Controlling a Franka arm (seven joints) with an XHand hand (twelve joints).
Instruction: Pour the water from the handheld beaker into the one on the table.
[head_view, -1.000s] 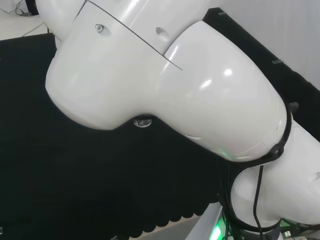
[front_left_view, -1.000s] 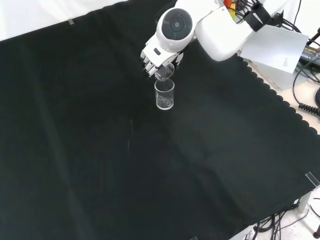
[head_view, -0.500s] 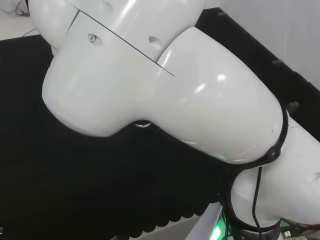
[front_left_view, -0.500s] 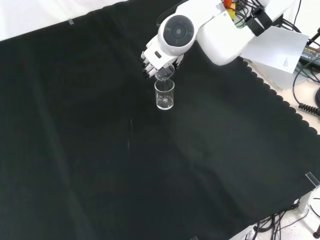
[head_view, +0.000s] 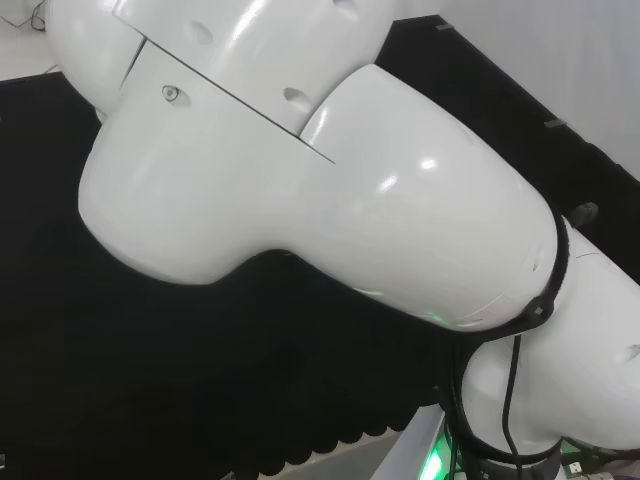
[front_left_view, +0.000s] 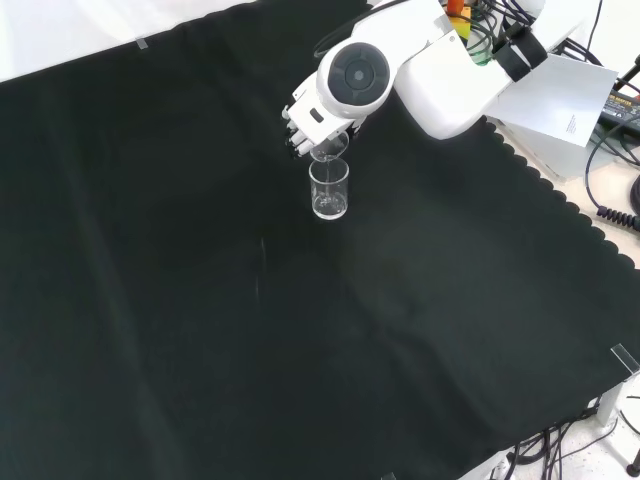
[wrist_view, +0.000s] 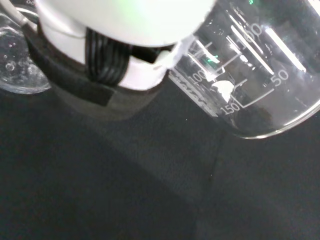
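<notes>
Hand (front_left_view: 305, 118) tips held beaker (front_left_view: 329, 148) over table beaker (front_left_view: 329, 189)

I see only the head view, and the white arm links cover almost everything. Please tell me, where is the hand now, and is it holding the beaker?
Observer: In the front view the hand is curled round a clear handheld beaker, tipped over.
Operator: Where is the other beaker?
Observer: The beaker on the table stands upright on the black cloth, right beneath the tipped one's mouth.
Operator: Is water in it?
Observer: In the wrist view, bubbles show in a glass vessel at the edge; how much water it holds I cannot tell.
</notes>
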